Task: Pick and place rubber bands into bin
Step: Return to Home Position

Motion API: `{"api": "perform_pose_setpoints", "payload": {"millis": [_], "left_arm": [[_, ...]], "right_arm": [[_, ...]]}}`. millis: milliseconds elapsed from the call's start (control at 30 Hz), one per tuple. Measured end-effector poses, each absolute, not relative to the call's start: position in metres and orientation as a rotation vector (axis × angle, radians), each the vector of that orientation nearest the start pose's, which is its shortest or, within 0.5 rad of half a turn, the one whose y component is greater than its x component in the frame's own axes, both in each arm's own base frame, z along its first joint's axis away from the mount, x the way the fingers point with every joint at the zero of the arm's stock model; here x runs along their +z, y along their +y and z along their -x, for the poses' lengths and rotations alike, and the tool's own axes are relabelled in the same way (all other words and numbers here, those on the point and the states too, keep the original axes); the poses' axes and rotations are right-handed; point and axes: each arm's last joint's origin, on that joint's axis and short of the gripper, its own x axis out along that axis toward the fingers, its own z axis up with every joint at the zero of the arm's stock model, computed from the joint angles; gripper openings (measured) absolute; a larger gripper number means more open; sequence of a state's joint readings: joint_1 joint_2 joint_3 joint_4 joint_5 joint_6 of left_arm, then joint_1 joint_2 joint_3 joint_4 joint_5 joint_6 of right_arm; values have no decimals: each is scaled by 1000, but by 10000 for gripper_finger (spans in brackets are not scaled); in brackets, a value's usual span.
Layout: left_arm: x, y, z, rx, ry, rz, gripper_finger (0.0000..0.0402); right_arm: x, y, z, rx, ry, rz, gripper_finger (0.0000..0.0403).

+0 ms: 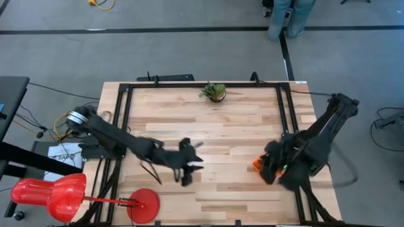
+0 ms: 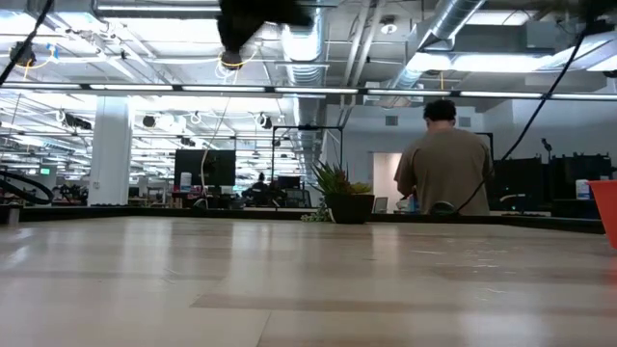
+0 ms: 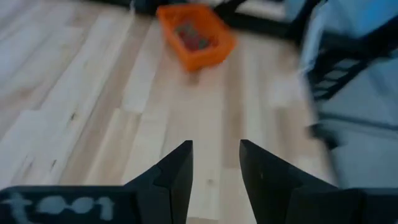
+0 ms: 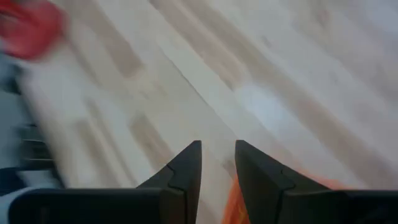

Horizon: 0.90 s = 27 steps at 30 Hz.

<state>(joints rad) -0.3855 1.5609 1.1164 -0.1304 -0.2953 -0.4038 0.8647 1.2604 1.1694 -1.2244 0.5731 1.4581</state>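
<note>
The orange bin (image 3: 196, 34) stands on the wood table near its right side, also seen in the high view (image 1: 257, 165) and at the low view's right edge (image 2: 607, 207). Blurred reddish and dark rubber bands (image 3: 191, 36) lie inside it. I see no loose bands on the table. My left gripper (image 3: 216, 168) hangs open above the table's middle (image 1: 189, 162), pointing toward the bin, with nothing between its fingers. My right gripper (image 4: 217, 168) is open high above the bin, holding nothing (image 1: 273, 167).
A small potted plant (image 1: 214, 92) stands at the far edge. A red disc (image 1: 144, 205) and a red lamp head (image 1: 50, 192) sit by the near-left corner. A black frame (image 1: 189, 84) borders the table. A person (image 2: 445, 164) stands beyond the far edge.
</note>
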Motion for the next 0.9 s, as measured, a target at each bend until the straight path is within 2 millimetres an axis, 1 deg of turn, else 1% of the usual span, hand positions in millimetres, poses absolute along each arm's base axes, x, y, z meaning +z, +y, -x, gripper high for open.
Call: {"api": "perform_pose_setpoints", "payload": {"millis": [67, 133, 200, 233, 300, 333, 367, 433, 467, 533, 600, 667, 733, 800, 900], "left_arm": [[292, -113, -305, -14, 511, 239, 121], [317, -105, -284, -37, 465, 213, 121], [339, -95, -263, -34, 414, 196, 121], [348, -91, -252, -39, 383, 207, 121], [364, -84, -231, -88, 332, 236, 121], [368, -82, -222, -129, 304, 251, 121], [369, -83, -214, -183, 270, 267, 121], [362, -89, -202, -320, 189, 281, 121], [356, -94, -198, -400, 137, 271, 121], [337, -102, -192, -527, 12, 250, 121], [317, -102, -190, -581, -101, 254, 121], [296, -94, -190, -559, -152, 285, 121], [282, -78, -190, -523, -164, 357, 121], [276, -59, -188, -508, -163, 414, 121], [276, -37, -185, -523, -179, 409, 121]], "right_arm": [[330, 139, -141, -371, 806, -444, 92], [354, 126, -129, -269, 709, -398, 92], [371, 112, -115, -159, 601, -338, 92], [376, 107, -109, -103, 550, -320, 92], [374, 100, -99, 23, 486, -287, 92], [368, 100, -96, 93, 456, -277, 92], [359, 101, -94, 154, 423, -274, 92], [332, 107, -94, 280, 354, -270, 92], [315, 111, -96, 347, 306, -262, 92], [284, 118, -98, 472, 175, -198, 92], [259, 118, -99, 583, 32, -132, 92], [246, 112, -98, 653, -86, -104, 92], [236, 102, -96, 679, -116, -89, 92], [238, 88, -93, 644, -137, -102, 92], [243, 68, -83, 589, -160, -103, 92]]}}
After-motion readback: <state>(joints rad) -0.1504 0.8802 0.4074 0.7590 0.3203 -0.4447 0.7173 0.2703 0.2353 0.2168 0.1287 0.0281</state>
